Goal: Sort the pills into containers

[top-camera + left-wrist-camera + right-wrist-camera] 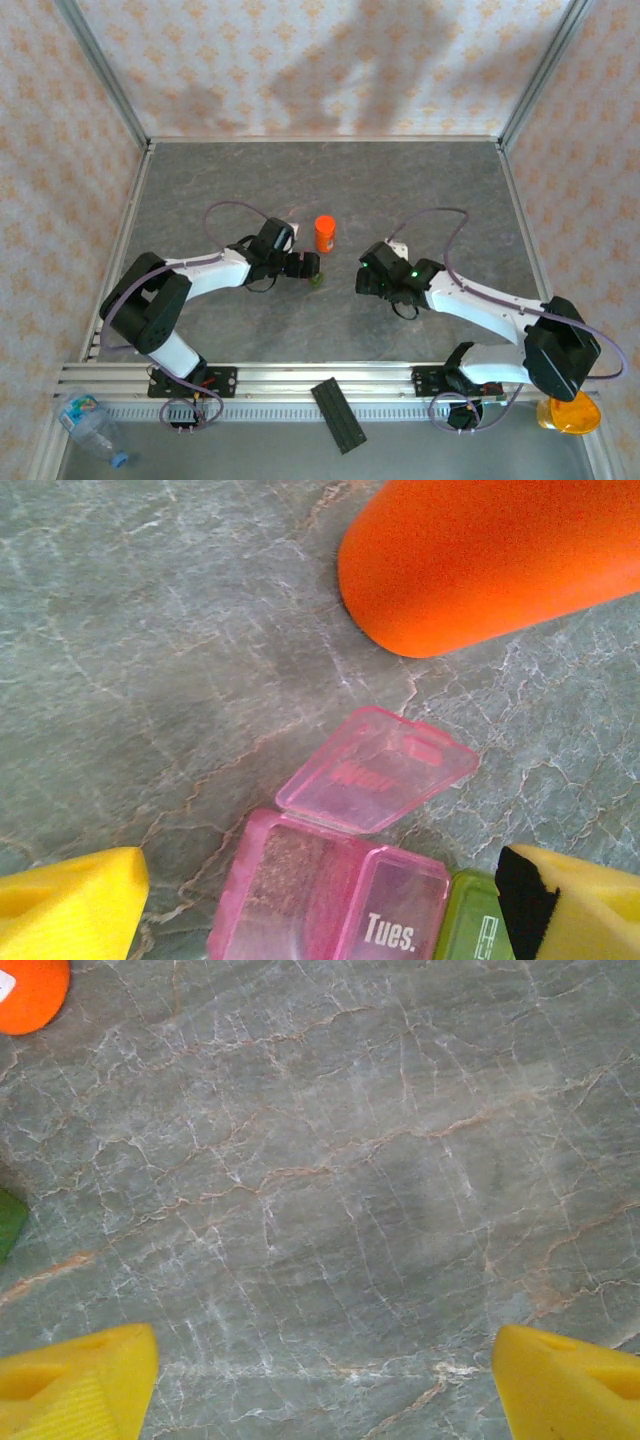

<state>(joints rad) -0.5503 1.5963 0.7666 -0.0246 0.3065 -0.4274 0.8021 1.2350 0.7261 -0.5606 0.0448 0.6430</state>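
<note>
**Pill boxes sit between spread left fingers; right gripper empty alongside**

Nearest the bases, the right gripper point(325, 1375) hangs over bare table point(380, 1160). Its yellow fingers point(75, 1380) are set wide apart and hold nothing. The left gripper point(315, 905) is likewise spread, with one finger on either side of the containers point(314, 277). Contact with them cannot be confirmed.

The containers lie mid-table, just left of the right gripper. They are a translucent pink box point(300, 890) joined to a smaller green box point(478, 928). One pink lid point(378, 770) is flipped back, and the neighbouring lid, marked "Tues.", is shut. Whether the open compartment holds anything cannot be told.

Just beyond stands the orange bottle point(480, 560), near the raised lid but apart from it.

Handling assessment: the unit looks very light. It appears to be thin, rigid plastic with smooth walls, so a sideways nudge would likely make it skid or tip. The hinge of the open lid is judged the weak point. The best hold is low across the side walls of the body, with a gentle squeeze, keeping clear of the lid.
</note>
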